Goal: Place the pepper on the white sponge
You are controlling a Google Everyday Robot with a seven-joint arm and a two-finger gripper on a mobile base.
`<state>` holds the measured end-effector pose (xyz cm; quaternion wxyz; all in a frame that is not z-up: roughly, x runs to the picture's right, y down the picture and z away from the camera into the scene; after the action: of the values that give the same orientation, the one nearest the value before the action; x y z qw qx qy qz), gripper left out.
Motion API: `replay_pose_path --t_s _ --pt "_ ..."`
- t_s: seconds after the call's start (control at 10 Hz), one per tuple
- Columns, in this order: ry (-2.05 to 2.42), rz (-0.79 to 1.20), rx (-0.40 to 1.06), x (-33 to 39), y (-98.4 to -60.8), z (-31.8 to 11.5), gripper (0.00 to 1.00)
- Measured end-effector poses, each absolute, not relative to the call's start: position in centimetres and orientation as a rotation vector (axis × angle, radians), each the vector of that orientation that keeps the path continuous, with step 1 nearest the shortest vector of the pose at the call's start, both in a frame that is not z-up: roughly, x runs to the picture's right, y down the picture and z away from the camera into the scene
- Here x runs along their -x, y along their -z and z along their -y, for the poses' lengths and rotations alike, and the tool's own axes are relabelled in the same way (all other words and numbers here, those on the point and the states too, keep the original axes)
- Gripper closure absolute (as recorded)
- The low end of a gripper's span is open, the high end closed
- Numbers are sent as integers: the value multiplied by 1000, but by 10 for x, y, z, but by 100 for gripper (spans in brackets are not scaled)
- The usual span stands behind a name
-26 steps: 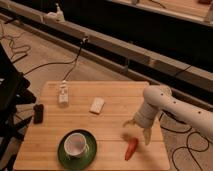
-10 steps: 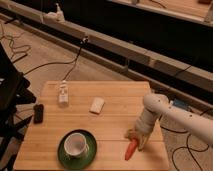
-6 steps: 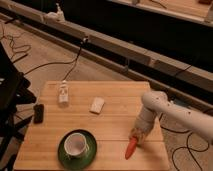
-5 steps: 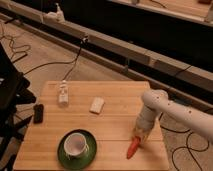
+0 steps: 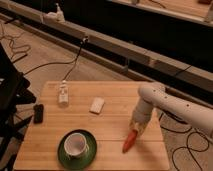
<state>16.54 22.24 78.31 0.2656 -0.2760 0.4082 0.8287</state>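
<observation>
The red-orange pepper is held in my gripper just above the wooden table near its front right edge, with its tapered end pointing to the front left. My gripper points down at the end of the white arm and sits right at the pepper's upper end. The white sponge lies flat near the middle of the table, well to the left of the gripper and farther back.
A white cup stands on a green saucer at the front left. A white bottle-shaped object with a cord is at the back left. A small black object lies at the left edge. Cables run across the floor.
The arm has moved down and forward, which brought the gripper from above the table to the pepper's upper end. The pepper has been lifted a little, and the sponge has not moved.
</observation>
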Motion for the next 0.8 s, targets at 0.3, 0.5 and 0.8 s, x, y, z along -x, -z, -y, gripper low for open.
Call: replay_pose_path --t_s 0.3,0.5,0.8 --pt "-2330 -1045 803 -143 -798 -178 100" --pt "-2380 -970 843 -117 -809 -140 100" --pt "-2411 -940 844 -118 -812 -128 100"
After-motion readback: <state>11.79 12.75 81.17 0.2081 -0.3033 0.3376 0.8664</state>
